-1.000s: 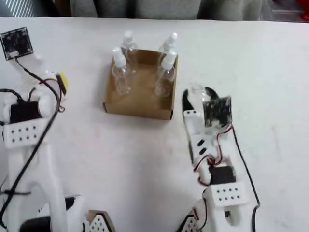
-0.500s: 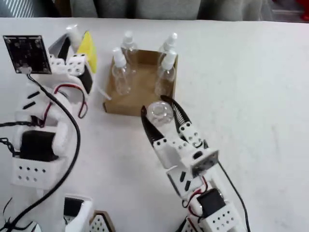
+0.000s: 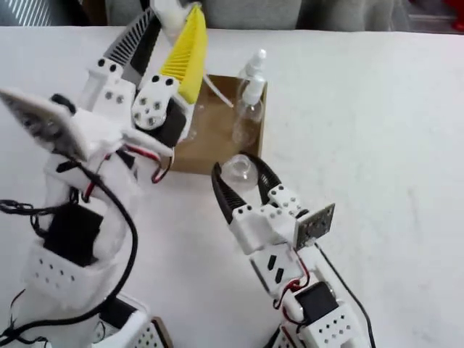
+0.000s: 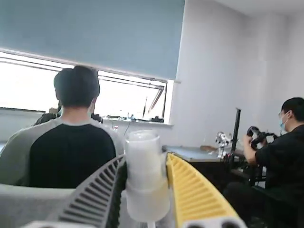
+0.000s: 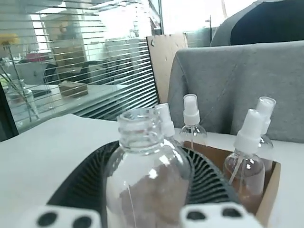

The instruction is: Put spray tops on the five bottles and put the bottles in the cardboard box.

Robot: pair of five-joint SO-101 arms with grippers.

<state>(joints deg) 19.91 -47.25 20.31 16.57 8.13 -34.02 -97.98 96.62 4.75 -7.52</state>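
my left gripper (image 3: pixel 172 18) clamps the spray top (image 4: pixel 145 175), my right gripper (image 3: pixel 239 172) the bottle (image 5: pixel 147 180); i fear a skewed approach misses its neck.

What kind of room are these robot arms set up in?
Most likely an office or lab workroom. The left wrist view shows a roller blind over a window and a desk, the right wrist view shows slatted blinds, and a white table carries the cardboard box.

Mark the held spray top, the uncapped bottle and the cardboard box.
spray top (image 4: pixel 145 175): left wrist view, on its white body.
uncapped bottle (image 5: pixel 147 180): right wrist view, on its glass body.
cardboard box (image 3: pixel 214 130): high view, on its bare floor.
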